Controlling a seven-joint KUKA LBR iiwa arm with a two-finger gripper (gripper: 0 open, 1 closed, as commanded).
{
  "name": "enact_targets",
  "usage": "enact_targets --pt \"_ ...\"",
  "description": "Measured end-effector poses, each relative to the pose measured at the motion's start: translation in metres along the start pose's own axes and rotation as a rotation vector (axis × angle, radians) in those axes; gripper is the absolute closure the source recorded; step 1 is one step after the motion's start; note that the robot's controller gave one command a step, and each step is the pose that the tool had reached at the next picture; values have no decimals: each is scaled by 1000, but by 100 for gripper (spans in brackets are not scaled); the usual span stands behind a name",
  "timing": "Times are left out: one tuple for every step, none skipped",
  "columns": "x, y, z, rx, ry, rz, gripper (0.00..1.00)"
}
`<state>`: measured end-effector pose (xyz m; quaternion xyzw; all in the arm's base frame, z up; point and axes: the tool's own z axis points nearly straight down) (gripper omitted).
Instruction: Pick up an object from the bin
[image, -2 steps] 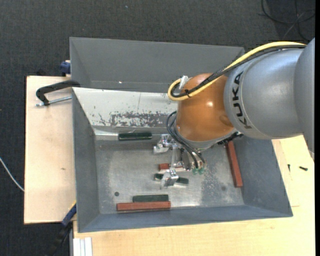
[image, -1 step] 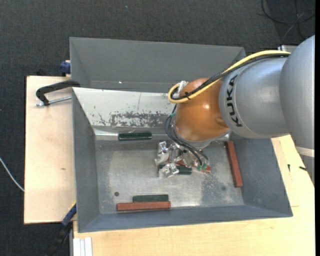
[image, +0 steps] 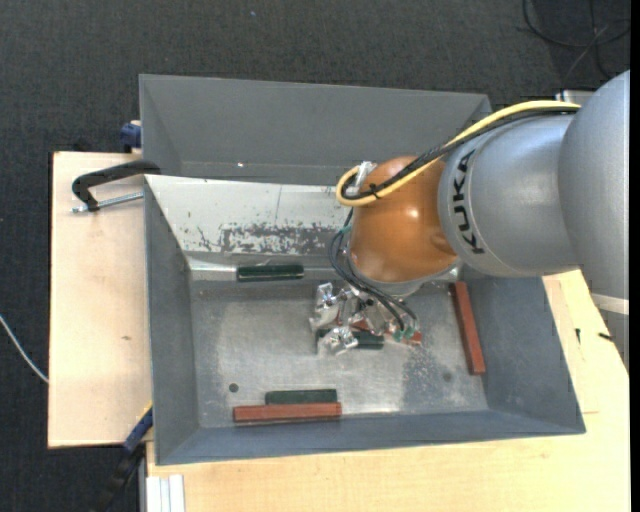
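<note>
My gripper (image: 336, 322) is low over the middle of the bin floor, under the orange cover on the wrist. A short dark green bar (image: 369, 342) lies right against its lower right side; whether the gripper holds it is hidden. Another dark green bar (image: 270, 270) rests at the foot of the back wall, to the upper left of the gripper.
A reddish-brown stick (image: 467, 328) lies along the right wall. Near the front wall a dark green bar (image: 300, 397) lies beside a longer reddish-brown stick (image: 287, 411). The arm covers the bin's back right part.
</note>
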<state>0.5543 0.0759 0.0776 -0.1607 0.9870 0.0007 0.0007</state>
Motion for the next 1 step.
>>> enact_targets --pt "16 2 -188 1 -2 -212 100"
